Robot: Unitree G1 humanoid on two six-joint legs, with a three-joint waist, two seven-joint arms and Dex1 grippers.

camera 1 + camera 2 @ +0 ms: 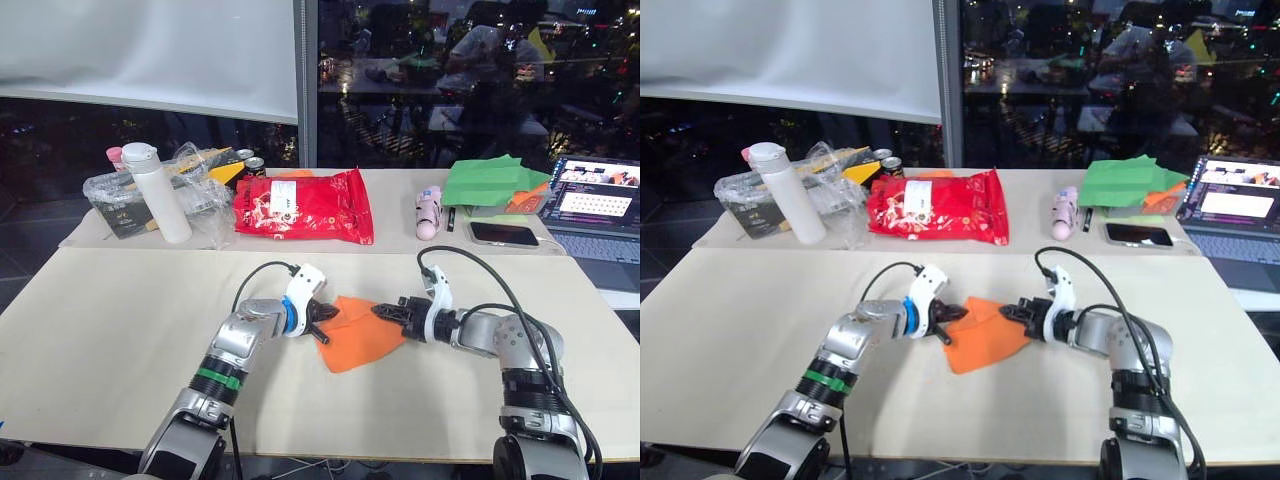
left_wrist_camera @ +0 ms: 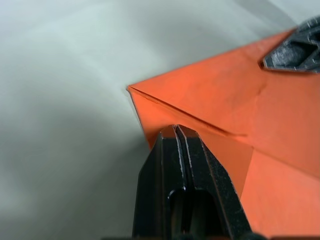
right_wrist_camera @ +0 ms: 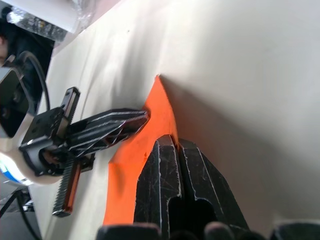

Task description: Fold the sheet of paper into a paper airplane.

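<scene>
Left claw [image 1: 322, 322] and right claw [image 1: 384, 312] both pinching orange sheet of paper [image 1: 358, 334].

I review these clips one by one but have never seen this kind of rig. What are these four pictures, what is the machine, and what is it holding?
It is a humanoid robot with two arms, each ending in a two-fingered black end effector. The two wide pictures come from a stereo camera on its head; the two close-ups come from cameras on its wrists, looking along the fingers. On the beige table lies the sheet of paper, orange and already creased. The left end effector is shut on one edge, the right end effector on the opposite edge. Further back are a white bottle, a red snack bag, green paper sheets, a phone and a laptop.
</scene>
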